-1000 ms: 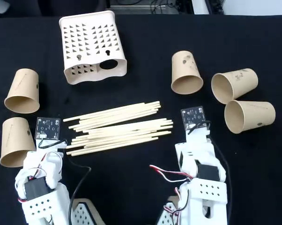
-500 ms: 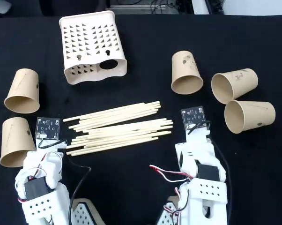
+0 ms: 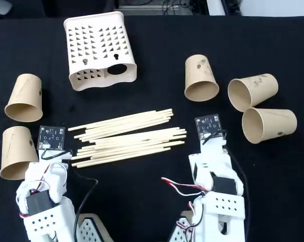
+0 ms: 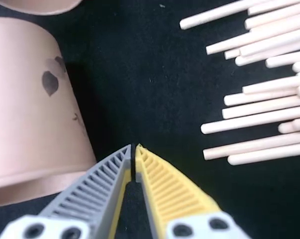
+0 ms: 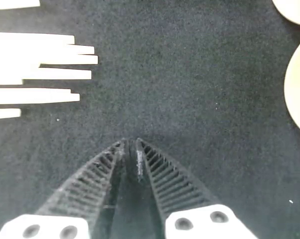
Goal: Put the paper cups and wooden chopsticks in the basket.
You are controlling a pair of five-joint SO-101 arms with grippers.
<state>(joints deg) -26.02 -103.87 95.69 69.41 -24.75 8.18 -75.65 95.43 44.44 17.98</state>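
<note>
– So, how are your two grippers set right now?

– My left gripper (image 4: 134, 148) has its grey and yellow fingers pressed together at the tips, with nothing between them, low over the black table (image 3: 157, 45). My right gripper (image 5: 130, 143) is almost the same, its dark fingers slightly open with nothing between them.

– And where are the cups?

– All five lie on their sides on the cloth. The near-left cup (image 3: 15, 151) is just beside my left arm, its wall close to my left fingertips, and the far-left cup (image 3: 24, 98) sits just beyond it. The middle cup (image 3: 201, 78) lies ahead of my right arm with its mouth towards me. Off to my right, the upper right cup (image 3: 253, 91) and the lower right cup (image 3: 269, 124) lie just beside each other, mouths facing the middle of the table.

– What about the chopsticks?

– The chopsticks (image 3: 127, 138) are a loose pile lying crosswise between the front ends of my two arms. Their ends reach near each gripper without touching either.

– And the basket?

– The basket (image 3: 99, 50) lies on its side at the far left, a perforated wall facing up, beyond the pile and well apart from the right-hand cups. The cups and chopsticks all lie outside it
</note>
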